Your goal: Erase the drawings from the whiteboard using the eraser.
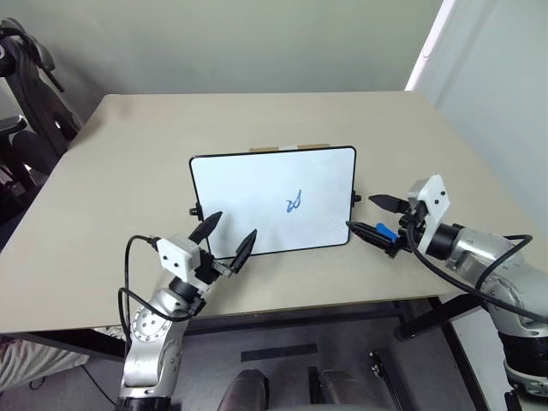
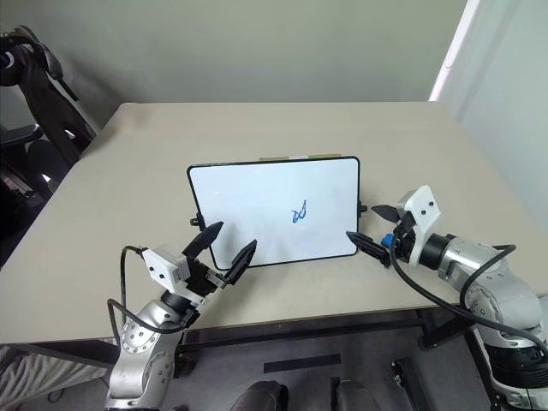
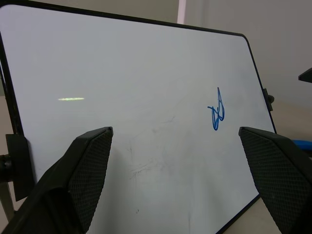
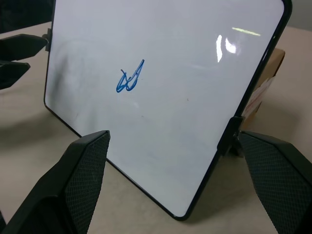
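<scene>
The whiteboard (image 1: 257,193) stands upright in the middle of the tan table (image 1: 120,171), leaning slightly back. One small blue drawing (image 1: 294,202) sits right of its centre, also seen close up as a scribble (image 4: 130,80). My left gripper (image 1: 233,224) is open in front of the board's lower left corner, fingers (image 3: 92,161) spread wide with nothing between them. My right gripper (image 1: 360,212) is open beside the board's right edge, pointing toward it. The tiny blue eraser (image 1: 385,231) shows by the right gripper's lower finger; I cannot tell whether it lies on the table or on the finger.
A cardboard box (image 4: 273,61) props the board from behind. A black chair (image 1: 30,94) stands off the table's left side. The table's front edge runs under both forearms. Bare tabletop lies to the left, right and behind the board.
</scene>
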Robot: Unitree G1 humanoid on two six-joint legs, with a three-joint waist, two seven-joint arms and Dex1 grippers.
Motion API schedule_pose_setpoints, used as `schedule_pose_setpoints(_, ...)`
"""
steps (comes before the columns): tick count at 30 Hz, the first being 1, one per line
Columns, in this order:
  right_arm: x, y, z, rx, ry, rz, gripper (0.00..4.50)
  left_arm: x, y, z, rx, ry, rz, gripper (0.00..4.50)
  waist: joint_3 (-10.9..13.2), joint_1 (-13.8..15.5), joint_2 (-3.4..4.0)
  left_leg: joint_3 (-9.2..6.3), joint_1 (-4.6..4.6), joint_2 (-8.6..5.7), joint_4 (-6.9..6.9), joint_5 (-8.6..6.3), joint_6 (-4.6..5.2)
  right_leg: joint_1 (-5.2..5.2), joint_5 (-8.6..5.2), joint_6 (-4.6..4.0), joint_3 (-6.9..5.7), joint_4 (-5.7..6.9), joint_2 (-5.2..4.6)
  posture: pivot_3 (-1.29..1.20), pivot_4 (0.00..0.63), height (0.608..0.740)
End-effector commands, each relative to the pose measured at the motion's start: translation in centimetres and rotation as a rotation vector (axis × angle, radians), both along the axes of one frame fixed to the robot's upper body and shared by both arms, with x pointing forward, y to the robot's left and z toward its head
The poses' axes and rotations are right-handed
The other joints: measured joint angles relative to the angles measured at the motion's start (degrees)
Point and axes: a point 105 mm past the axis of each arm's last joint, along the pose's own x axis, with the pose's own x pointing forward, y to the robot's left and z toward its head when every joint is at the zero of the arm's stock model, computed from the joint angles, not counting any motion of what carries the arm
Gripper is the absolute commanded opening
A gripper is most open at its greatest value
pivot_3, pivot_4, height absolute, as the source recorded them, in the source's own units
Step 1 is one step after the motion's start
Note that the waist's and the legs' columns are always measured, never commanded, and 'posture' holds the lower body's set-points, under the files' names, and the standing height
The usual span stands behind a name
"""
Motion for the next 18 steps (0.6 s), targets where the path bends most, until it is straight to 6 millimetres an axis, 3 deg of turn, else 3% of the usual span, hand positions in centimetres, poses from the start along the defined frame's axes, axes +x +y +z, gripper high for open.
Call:
schedule_pose_setpoints(1,-0.3,0.1,0.8,-0.005,-0.048,0.013,4.47,0.1,0.0,0.5,0.01,-0.032,0.0,4.5,0.01,0.0,-0.01,0.0,0.0,0.0,0.0,0.0,0.0,0.0,0.0,-0.01,0.0,-0.01,0.0,0.0,0.15,0.74)
schedule_pose_setpoints(9,-0.5,0.2,1.0,0.006,-0.05,0.009,4.47,0.2,0.4,0.9,0.034,-0.05,0.01,4.5,0.01,0.0,-0.01,0.0,-0.01,0.0,0.0,0.0,0.0,0.0,-0.01,-0.02,0.0,0.0,0.0,0.0,0.15,0.74)
schedule_pose_setpoints(18,-0.8,-1.0,0.2,-0.012,0.001,-0.043,4.47,0.5,-0.8,0.3,0.057,-0.043,-0.023,4.5,0.01,0.05,-0.01,0.0,-0.02,-0.01,0.0,0.0,0.0,0.01,-0.02,-0.02,0.0,-0.03,0.0,0.0,0.15,0.74)
